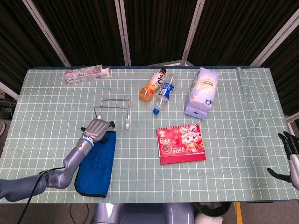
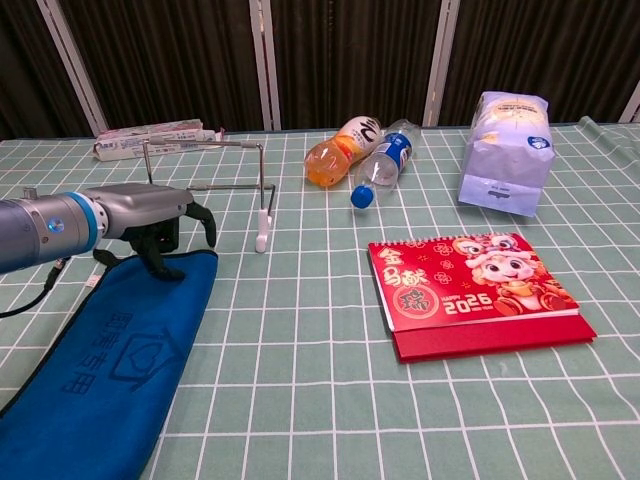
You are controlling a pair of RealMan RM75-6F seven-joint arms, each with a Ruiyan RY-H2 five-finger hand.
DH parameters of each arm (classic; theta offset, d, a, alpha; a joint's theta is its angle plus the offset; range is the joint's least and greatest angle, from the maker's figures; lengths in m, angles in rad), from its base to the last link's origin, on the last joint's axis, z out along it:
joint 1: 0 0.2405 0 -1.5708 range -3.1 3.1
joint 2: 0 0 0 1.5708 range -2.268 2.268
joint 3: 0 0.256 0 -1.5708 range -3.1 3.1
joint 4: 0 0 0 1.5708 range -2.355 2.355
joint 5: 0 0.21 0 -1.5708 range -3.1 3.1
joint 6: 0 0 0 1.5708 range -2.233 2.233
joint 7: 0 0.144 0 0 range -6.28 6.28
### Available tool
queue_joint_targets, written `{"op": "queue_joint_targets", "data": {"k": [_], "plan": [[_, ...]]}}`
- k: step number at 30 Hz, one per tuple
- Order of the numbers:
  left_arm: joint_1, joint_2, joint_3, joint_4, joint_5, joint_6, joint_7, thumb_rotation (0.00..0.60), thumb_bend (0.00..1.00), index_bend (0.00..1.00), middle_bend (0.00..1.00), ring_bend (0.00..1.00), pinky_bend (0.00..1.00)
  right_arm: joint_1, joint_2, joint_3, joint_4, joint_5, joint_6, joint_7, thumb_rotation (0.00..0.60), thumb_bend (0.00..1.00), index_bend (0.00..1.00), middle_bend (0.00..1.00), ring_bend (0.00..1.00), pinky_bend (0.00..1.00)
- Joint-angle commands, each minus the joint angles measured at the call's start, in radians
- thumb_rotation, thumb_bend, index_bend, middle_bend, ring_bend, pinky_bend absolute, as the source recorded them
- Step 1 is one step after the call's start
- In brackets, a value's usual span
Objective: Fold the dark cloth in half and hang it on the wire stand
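Note:
A dark blue cloth [image 1: 97,161] [image 2: 110,360] lies flat and lengthwise on the table's front left. My left hand [image 1: 97,128] [image 2: 158,216] hovers over its far edge, fingers spread and pointing down, thumb tip at the cloth's top hem; nothing is gripped. The wire stand [image 1: 113,109] [image 2: 208,190] stands upright just behind that hand. My right hand [image 1: 289,154] shows at the right edge of the head view, off the table, fingers apart and empty.
A red desk calendar [image 1: 181,143] [image 2: 470,290] lies at centre right. An orange bottle [image 1: 152,86] and a clear bottle [image 1: 165,92] lie to the right of the stand. A white bag [image 1: 202,91] stands at back right, and a flat box [image 1: 87,73] at back left.

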Motion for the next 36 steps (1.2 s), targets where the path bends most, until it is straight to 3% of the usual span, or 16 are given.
{"op": "queue_joint_targets", "data": {"k": [1, 27, 36], "plan": [[-0.007, -0.007, 0.005, 0.003, -0.015, 0.004, 0.013, 0.600, 0.35, 0.32, 0.98, 0.95, 1.00, 0.001, 0.000, 0.000, 0.000, 0.000, -0.002, 0.001, 0.600, 0.00, 0.02, 0.00, 0.00, 0.00], [-0.004, -0.024, 0.022, 0.022, -0.015, 0.001, -0.017, 0.600, 0.35, 0.41, 0.98, 0.95, 1.00, 0.002, 0.003, -0.007, -0.004, -0.011, -0.003, 0.006, 0.600, 0.00, 0.00, 0.00, 0.00, 0.00], [0.001, -0.010, 0.030, 0.007, -0.010, 0.015, -0.013, 0.600, 0.35, 0.58, 0.98, 0.95, 1.00, 0.002, 0.005, -0.009, -0.004, -0.017, -0.002, 0.009, 0.600, 0.00, 0.01, 0.00, 0.00, 0.00]]}}
